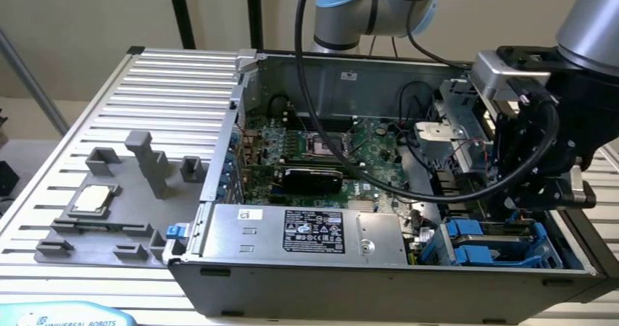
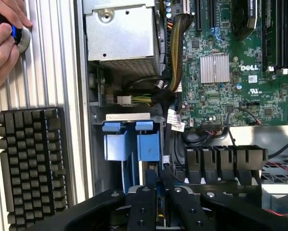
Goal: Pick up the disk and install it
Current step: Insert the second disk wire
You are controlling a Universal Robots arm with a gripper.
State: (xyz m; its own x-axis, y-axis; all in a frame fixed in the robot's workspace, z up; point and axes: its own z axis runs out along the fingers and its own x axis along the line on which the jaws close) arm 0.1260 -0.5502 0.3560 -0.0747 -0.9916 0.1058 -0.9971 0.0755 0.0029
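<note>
Near edge of the wrist view: gripper [image 2: 157, 204], black fingers [image 2: 143, 207] drawn close together, a thin blue-edged sliver pinched between them. That sliver is judged to be the disk [image 2: 158, 188], seen edge-on; label and metal face are not visible, so the identification rests on the blue frame colour alone. Clamped on the disk is the best reading.

Just beyond the fingertips: the drive bay [image 2: 129, 144], with two blue tabs and a white strip across the top. In the exterior view the gripper [image 1: 541, 195] is seen low inside the case [image 1: 387, 268], at the corner on the exterior view's right, directly over the blue bay [image 1: 493, 243]. The disk is therefore placed above or partly into the bay. Pick-up is judged done; seating is judged unfinished, though whether the disk is already in a slot cannot be told, since the contact zone is hidden by the fingers and wrist.

Further in: power supply [image 1: 309, 230] along the case's front wall, motherboard [image 1: 329, 152] behind it. On the table to the exterior view's left, a grey fixture [image 1: 106, 232] with a small chip [image 1: 89, 199] lying on it, untouched.

In the wrist view a keyboard [image 2: 31, 166] and a person's hand [image 2: 4, 43] on a knob are seen outside the case, the hand cut off by the frame edge.
</note>
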